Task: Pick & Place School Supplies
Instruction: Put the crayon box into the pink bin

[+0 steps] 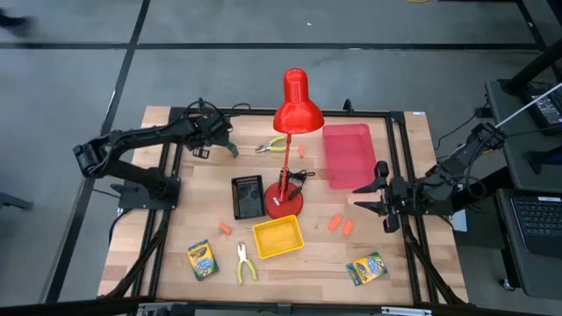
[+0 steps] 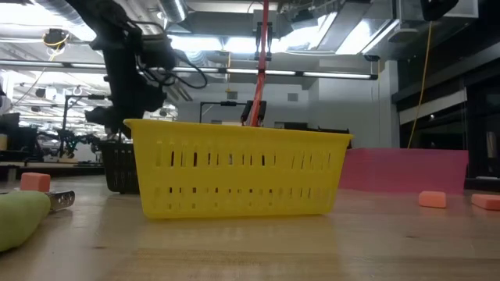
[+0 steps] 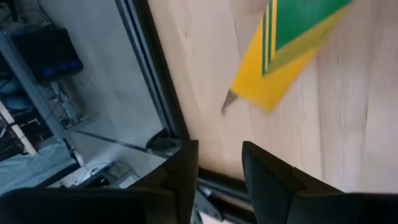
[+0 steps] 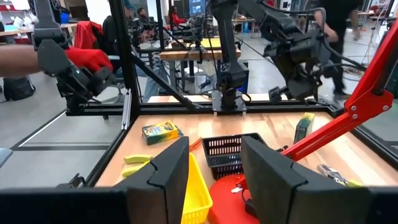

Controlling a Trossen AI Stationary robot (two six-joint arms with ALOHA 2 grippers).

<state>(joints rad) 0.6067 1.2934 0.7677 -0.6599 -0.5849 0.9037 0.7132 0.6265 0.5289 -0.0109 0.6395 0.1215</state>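
Observation:
My left gripper is open at the table's far left, with nothing between its fingers. Just beyond it a green-and-yellow crayon box stands on its end on the wood, apart from the fingers. Two more crayon boxes lie flat near the front edge. One pair of pliers lies at the front, the other behind the lamp. Orange pieces lie on the table. My right gripper hangs open at the right, level, holding nothing.
A tall red desk lamp stands mid-table on its base. Around it sit a black tray, a yellow tray and a pink tray. A black frame rims the table. People move in the room beyond.

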